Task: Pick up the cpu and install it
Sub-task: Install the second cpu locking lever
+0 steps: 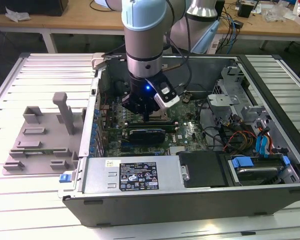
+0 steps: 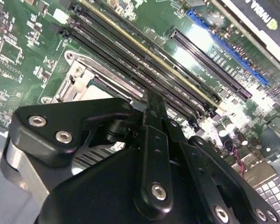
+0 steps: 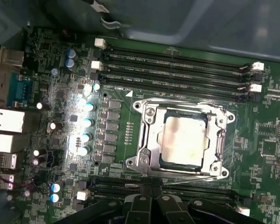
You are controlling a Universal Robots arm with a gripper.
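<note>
I judge the install step is in hand: in the first wrist view the cpu lies seated in the socket frame, with my gripper at its 6 o'clock, fingers together, holding nothing. Any further move calls for clearance from the memory slots.

A pale slatted worktop spreads out under and around the gripper, its ribbed metal surface lit evenly from above. Beyond the gripper, along the far edge of the exterior view, stands a long wooden bench with white legs, cluttered with cables and small oddments. Beneath that bench a strip of dark floor shows.
</note>
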